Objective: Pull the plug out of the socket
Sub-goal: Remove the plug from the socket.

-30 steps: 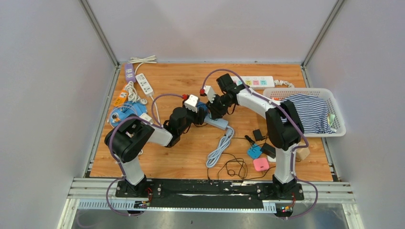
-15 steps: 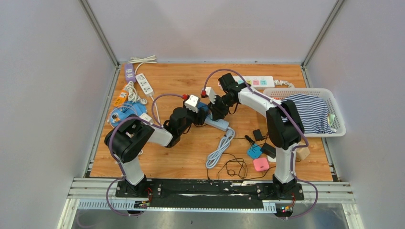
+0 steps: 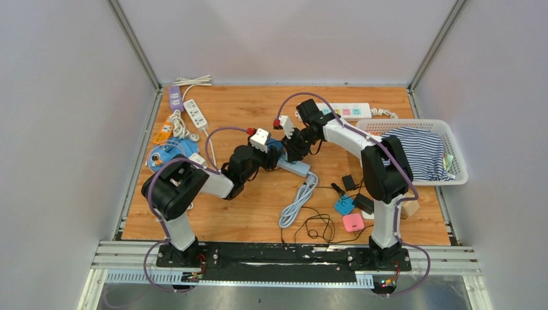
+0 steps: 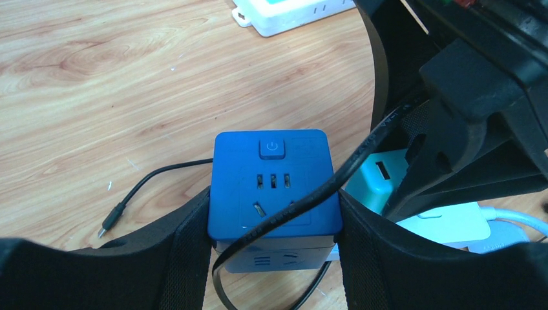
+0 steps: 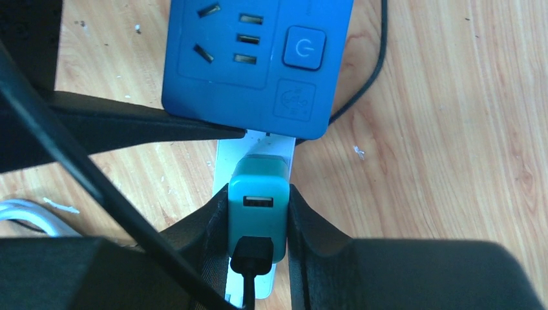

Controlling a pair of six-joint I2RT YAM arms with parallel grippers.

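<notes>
A teal USB charger plug [image 5: 258, 206] with a black cable in it stands on a pale power strip [image 5: 223, 165]. My right gripper [image 5: 258, 223] is shut on the plug, one finger on each side. A blue cube socket [image 4: 274, 184] sits right beside it and also shows in the right wrist view [image 5: 258, 61]. My left gripper [image 4: 274, 223] is shut on the cube. A black cable [image 4: 323, 190] hangs in front of the left wrist camera. In the top view both grippers, left [image 3: 269, 155] and right [image 3: 290, 152], meet at mid-table over the pale strip [image 3: 296, 168].
A white basket [image 3: 460, 173] with striped cloth stands at the right. A white strip [image 3: 346, 110] lies at the back, several strips and cords [image 3: 184, 116] at the back left. Small chargers [image 3: 353, 222] and a coiled white cord [image 3: 296, 200] lie in front.
My right wrist has shifted slightly up and back over the plug. The left arm and the blue cube have not moved.
</notes>
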